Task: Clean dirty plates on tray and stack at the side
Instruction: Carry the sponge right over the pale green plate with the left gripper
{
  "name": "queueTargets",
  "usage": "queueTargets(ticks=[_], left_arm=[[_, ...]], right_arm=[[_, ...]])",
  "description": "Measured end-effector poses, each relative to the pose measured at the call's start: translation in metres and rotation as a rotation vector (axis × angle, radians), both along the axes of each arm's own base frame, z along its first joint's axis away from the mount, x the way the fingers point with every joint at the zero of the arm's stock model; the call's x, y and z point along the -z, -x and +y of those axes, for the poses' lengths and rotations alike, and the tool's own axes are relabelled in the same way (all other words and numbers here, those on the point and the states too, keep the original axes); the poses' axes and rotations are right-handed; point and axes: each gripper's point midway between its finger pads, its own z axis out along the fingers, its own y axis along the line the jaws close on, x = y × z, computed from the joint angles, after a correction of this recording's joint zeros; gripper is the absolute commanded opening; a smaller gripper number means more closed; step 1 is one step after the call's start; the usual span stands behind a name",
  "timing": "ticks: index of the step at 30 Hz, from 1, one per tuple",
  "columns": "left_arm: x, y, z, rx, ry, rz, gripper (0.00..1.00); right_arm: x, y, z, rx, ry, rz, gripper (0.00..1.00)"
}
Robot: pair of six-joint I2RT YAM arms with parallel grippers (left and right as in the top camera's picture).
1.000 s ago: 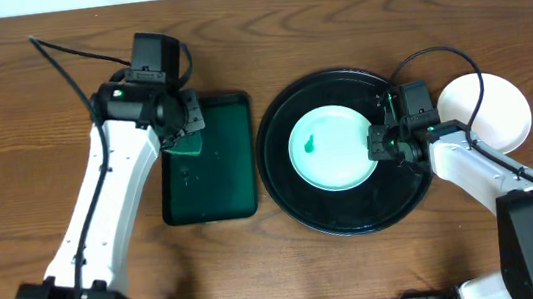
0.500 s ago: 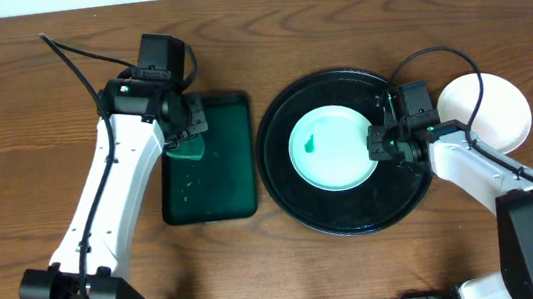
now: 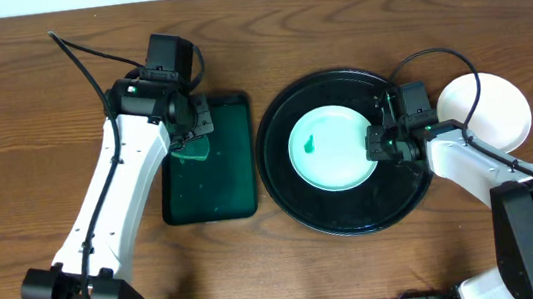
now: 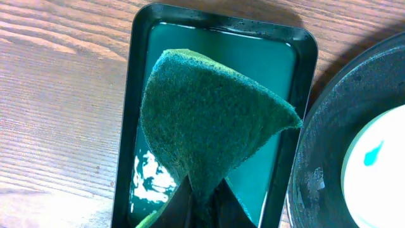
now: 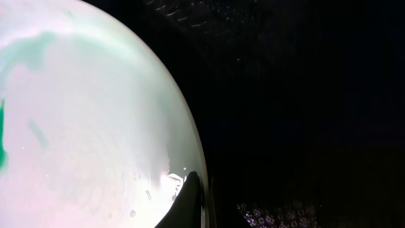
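A pale aqua plate (image 3: pixel 332 149) with a small green smear lies in the middle of the round black tray (image 3: pixel 278 118). My right gripper (image 3: pixel 375 145) is shut on that plate's right rim. In the right wrist view one dark finger (image 5: pixel 190 196) rests on top of the plate (image 5: pixel 82 126) at its edge. My left gripper (image 3: pixel 188 138) is shut on a dark green scouring pad (image 4: pixel 209 126), which hangs over the green rectangular tray (image 4: pixel 278 69). A white bowl (image 3: pixel 488 109) sits on the table to the right of the black tray.
The green rectangular tray (image 3: pixel 220 185) lies just left of the black tray and holds a wet film with white foam. Brown wooden table surrounds both. Black cables trail from both arms.
My left arm has held the scouring pad almost still over the green tray. The right gripper and the plate have stayed in place.
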Motion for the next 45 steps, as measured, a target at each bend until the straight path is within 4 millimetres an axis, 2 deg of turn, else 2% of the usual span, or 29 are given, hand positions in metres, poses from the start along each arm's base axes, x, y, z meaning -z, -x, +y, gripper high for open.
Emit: queueTargets(ticks=[30,35,38,42,45], left_arm=[[0.003,-0.002,0.000,0.009,-0.003,-0.008,0.07],[0.004,0.005,0.009,0.006,-0.058,0.017,0.07],[-0.007,0.004,0.012,0.003,-0.074,0.013,0.07],[-0.028,-0.010,0.008,0.001,-0.055,-0.054,0.07],[-0.030,-0.012,0.003,0.011,-0.030,-0.063,0.07]], right_arm=[[-0.002,-0.002,0.003,-0.007,-0.019,-0.011,0.01],[-0.002,-0.003,0.005,-0.012,-0.030,-0.012,0.01],[-0.003,-0.003,0.009,-0.022,-0.051,-0.012,0.01],[-0.004,-0.002,0.013,-0.030,-0.068,-0.009,0.01],[-0.003,-0.002,0.013,-0.033,-0.072,-0.007,0.01]])
